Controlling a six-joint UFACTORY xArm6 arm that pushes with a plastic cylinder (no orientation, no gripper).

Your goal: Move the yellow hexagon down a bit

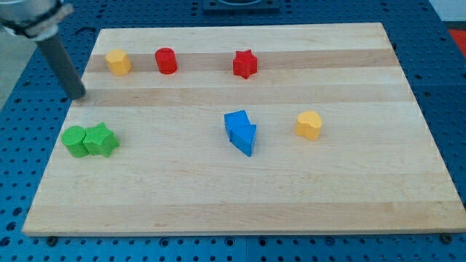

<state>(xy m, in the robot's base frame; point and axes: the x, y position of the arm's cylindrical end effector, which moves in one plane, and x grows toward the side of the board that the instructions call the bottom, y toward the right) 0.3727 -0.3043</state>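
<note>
The yellow hexagon (117, 62) sat near the top-left corner of the wooden bench (240, 196), in a row with a red cylinder (166, 60) just to its right and a red star (245, 64) further right. The tip (79, 96) was moving at the bench's left edge, below and to the view's left of the hexagon, apart from it and touching no block. No claw existed on this rig, only the bare rod, so there was nothing spread or pinched to report.

Elsewhere, two green blocks (89, 140) sat touching each other near the left edge, the right one looking star-like, the left one's shape unclear. Two blue blocks, a cube and a triangle, lay touching near the middle, and a second yellow block (309, 125), rounded with its exact shape hard to tell, lay to their right.

Handling judgement: the hexagon looked like a small, rigid, light piece that would slide easily on smooth wood and might spin if pushed off-centre. There was no taking hold; contact should go on its upper face, at the middle, pushing toward the view's bottom. The tip would first need to pass round to the hexagon's top side. The path below it looked free, with the green blocks well down and left. A short nudge seemed enough; overshoot was the likely risk.
</note>
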